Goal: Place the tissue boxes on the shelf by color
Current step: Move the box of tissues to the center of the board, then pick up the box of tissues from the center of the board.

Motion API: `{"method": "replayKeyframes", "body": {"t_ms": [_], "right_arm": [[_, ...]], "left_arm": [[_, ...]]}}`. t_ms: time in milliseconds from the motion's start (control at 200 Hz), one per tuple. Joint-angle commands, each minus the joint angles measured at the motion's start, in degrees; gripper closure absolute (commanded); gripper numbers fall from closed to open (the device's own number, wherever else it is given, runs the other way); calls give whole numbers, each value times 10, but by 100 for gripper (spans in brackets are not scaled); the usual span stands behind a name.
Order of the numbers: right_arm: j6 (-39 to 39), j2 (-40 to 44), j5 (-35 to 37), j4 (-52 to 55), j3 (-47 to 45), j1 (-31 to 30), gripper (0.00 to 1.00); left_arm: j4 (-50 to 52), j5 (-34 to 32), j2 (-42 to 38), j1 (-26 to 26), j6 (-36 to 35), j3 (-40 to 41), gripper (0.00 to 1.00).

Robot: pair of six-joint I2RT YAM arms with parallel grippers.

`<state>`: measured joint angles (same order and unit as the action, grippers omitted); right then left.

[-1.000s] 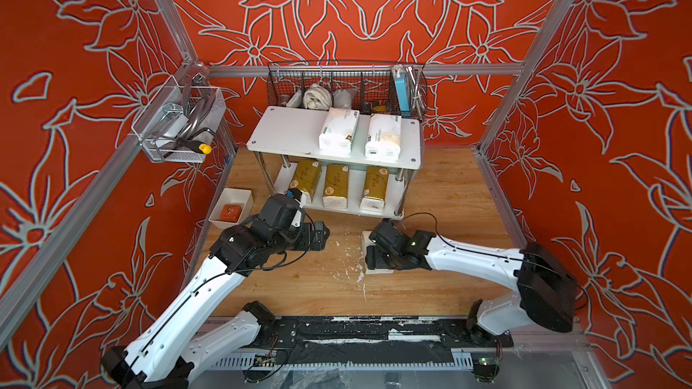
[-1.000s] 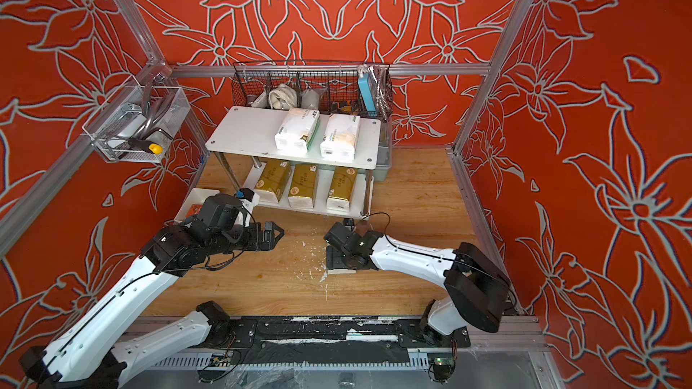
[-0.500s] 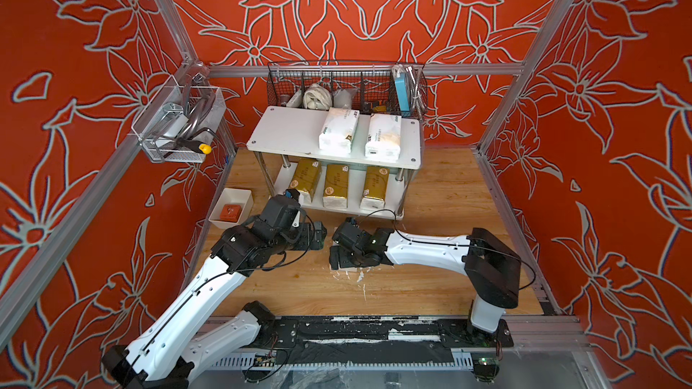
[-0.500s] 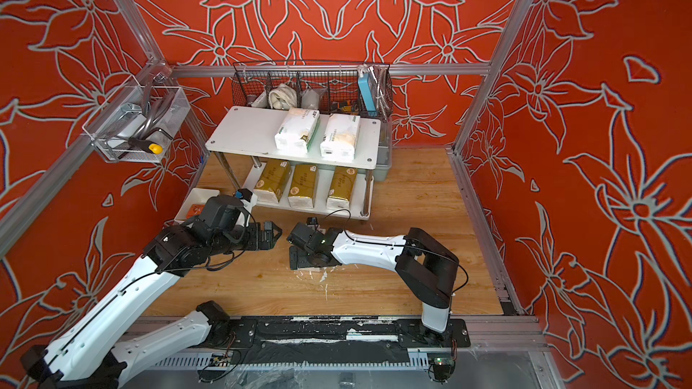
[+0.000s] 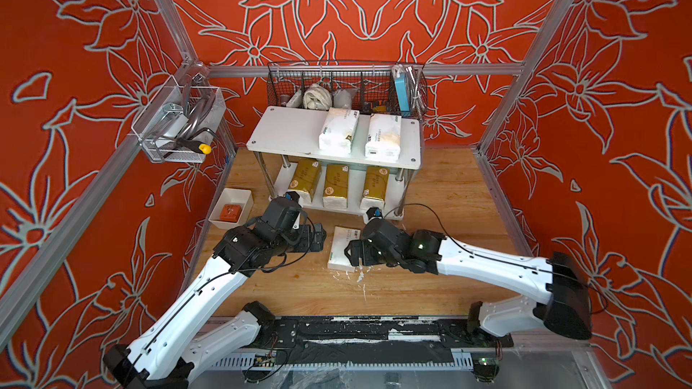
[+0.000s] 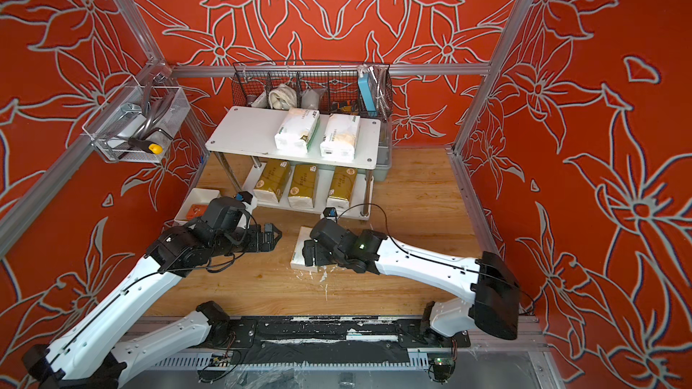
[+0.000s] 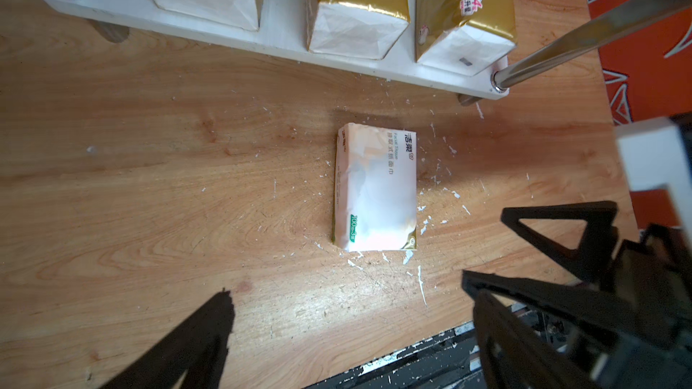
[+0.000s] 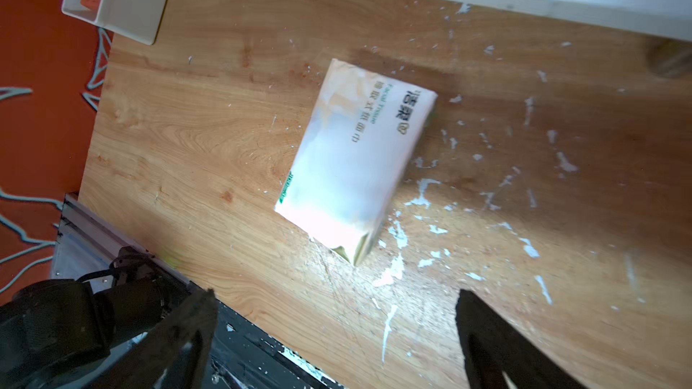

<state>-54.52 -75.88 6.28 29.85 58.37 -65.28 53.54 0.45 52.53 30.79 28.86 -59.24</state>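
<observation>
a white tissue box [image 5: 339, 246] lies flat on the bench [image 5: 430, 196] in the lower middle of both top views, just in front of the shelf [image 5: 284, 132] and not touching it. the right gripper [image 5: 354, 254] hangs over the box's right edge and hides that edge from above. in the right wrist view its jaws stand wide apart, the box [image 8: 355, 166] lies ahead of the tips, and nothing is held. the left gripper [image 5: 320, 237] sits just left of the box, also spread wide and empty. white paint flecks [image 7: 423, 218] dot the bench around the box. behind it, three gold boxes [image 5: 335, 185] line the lower board, two white boxes [image 5: 339, 130] sit on the middle and right of the top board, and a chrome leg [image 5: 400, 190] stands just behind the right wrist. a white tray [image 5: 239, 196] with an orange block [image 5: 231, 212] rests at the shelf's left, a black wire basket [image 5: 337, 76] hangs behind it, and a clear bin [image 5: 176, 132] is on the wall at upper left. compared with a second ago, the box and the right gripper are farther left in the frame, closer to the left gripper, which has barely shifted.
</observation>
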Motion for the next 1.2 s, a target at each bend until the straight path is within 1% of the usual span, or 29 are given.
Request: {"method": "replayKeyframes", "body": {"t_ms": [0,190,210,375,656,886,1196], "right_arm": [[12,51,47,56,-38,4,1],[0,154,81,91,-100,11,1],[-3,164,83,93,-107,12,1],[-26,228,78,98,-164,30,1],[-43,301,80,131,-209,52,1],[-38,335,77,155,-215,73,1],[-28,345,69,159,-215,90,1]], "left_arm": [[-12,32,14,8,16,20,1],[-41,17,37,48,38,44,1],[-44,15,57,54,40,46,1],[-74,-5,106,97,48,52,1],[-101,-37,225,161,40,26,1],[-106,-63,300,179,33,4,1],[-121,-84,349,183,35,3,1]]}}
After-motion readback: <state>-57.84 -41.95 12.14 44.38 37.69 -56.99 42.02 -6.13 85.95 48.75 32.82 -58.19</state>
